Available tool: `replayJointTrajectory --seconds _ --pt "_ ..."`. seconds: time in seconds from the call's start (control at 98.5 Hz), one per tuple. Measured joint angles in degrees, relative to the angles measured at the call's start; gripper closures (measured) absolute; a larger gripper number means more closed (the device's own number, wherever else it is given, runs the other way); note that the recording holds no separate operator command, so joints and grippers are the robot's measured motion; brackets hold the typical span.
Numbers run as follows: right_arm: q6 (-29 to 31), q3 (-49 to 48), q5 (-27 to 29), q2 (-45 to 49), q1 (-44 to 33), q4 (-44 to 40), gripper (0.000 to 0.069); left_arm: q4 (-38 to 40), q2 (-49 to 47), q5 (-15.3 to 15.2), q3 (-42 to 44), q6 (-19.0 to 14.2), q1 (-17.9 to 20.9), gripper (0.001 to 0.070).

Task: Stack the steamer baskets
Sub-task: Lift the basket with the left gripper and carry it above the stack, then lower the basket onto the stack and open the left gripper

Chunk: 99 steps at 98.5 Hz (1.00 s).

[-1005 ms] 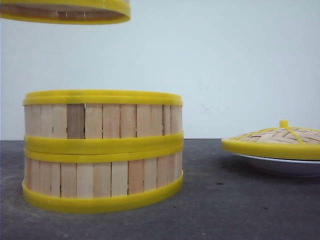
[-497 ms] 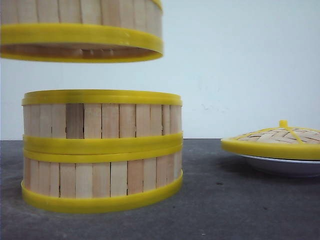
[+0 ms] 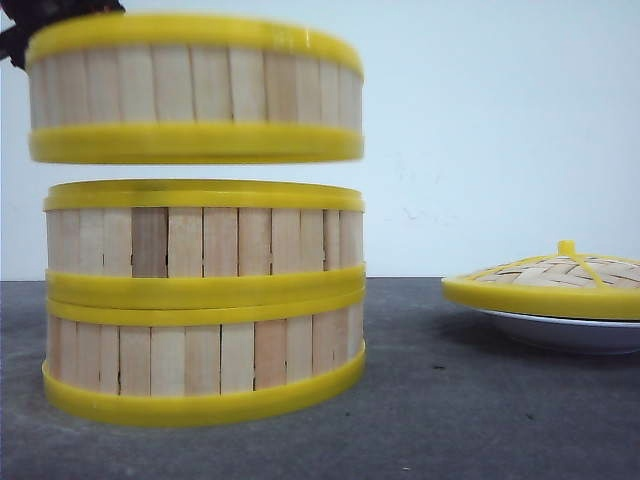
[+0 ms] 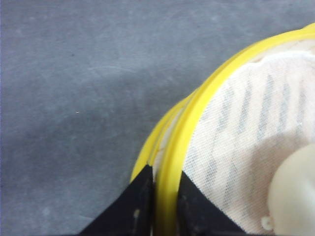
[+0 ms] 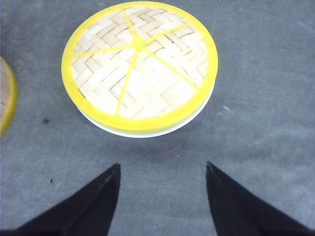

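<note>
Two steamer baskets stand stacked on the dark table at the left, the upper [image 3: 205,240] on the lower [image 3: 205,350]. A third steamer basket [image 3: 195,90] hangs level just above them with a thin gap, roughly in line with the stack. My left gripper [image 4: 164,170] is shut on its yellow rim [image 4: 197,113], one finger inside and one outside. Only a dark bit of that gripper [image 3: 20,30] shows in the front view. My right gripper [image 5: 162,169] is open over bare table, short of the lid.
A woven domed lid [image 5: 140,64] with a yellow rim rests on a white plate [image 5: 147,132] at the right [image 3: 560,280]. The held basket is lined with white cloth [image 4: 246,123] and holds a pale round lump [image 4: 295,191].
The held basket has come down from the top of the front view and shifted right, now hovering just above the two-basket stack. The stack, lid and plate have not moved.
</note>
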Motion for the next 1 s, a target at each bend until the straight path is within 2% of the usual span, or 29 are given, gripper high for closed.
replayJointTrajectory --seconds 0.264,0.65,0.711,0.873,1.005 --pt "-0.4 0.0 0.0 0.0 0.0 0.0 0.0355 0.1 3.8 0.0 0.0 -0.4 -0.2 0.0683" --pt "-0.4 0.0 0.0 0.0 0.0 0.0 0.0355 0.2 4.2 0.0 0.0 -0.5 -0.2 0.0675" --pt "-0.4 0.0 0.0 0.0 0.0 -0.1 0.0355 0.4 4.2 0.2 0.0 -0.6 -0.2 0.0643" --pt "-1.0 0.0 0.3 0.0 0.0 -0.2 0.0355 0.9 4.2 0.4 0.0 -0.8 -0.3 0.0473" --pt "-1.5 0.0 0.7 0.0 0.0 1.0 0.0355 1.1 4.2 0.5 0.0 -0.8 -0.3 0.0437"
